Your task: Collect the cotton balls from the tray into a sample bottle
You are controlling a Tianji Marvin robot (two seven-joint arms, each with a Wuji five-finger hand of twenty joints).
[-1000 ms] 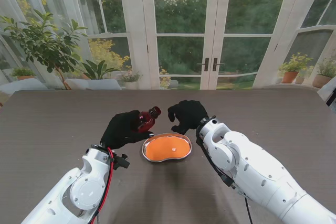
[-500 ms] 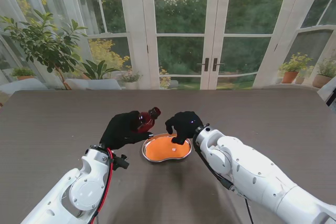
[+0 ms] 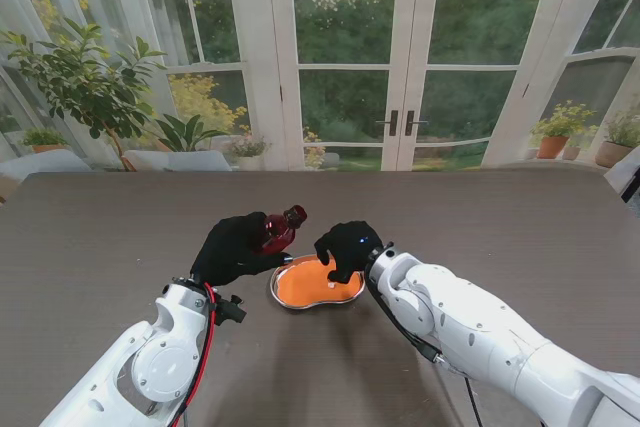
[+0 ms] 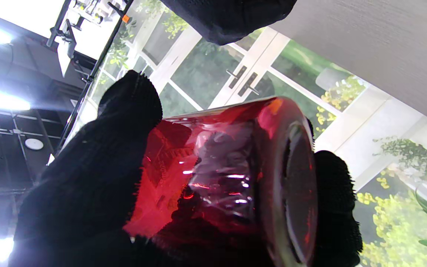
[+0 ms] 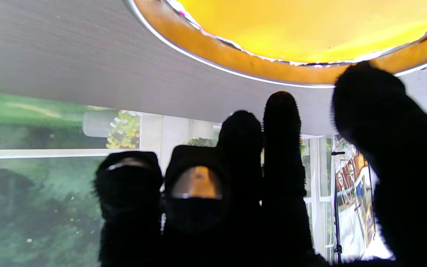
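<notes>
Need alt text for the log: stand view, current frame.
The left hand holds a red sample bottle tilted beside an orange-lined metal tray on a dark table. The right hand hovers over the tray's far edge, holding nothing visible.

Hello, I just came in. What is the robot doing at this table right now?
It is collecting cotton balls from a tray into a bottle. The left robot hand holds a red sample bottle tilted, above the table beside the tray. The right robot hand hangs over the far edge of the orange kidney-shaped tray, fingers pointing down, holding nothing that can be seen. A small white cotton ball lies in the tray.
</notes>
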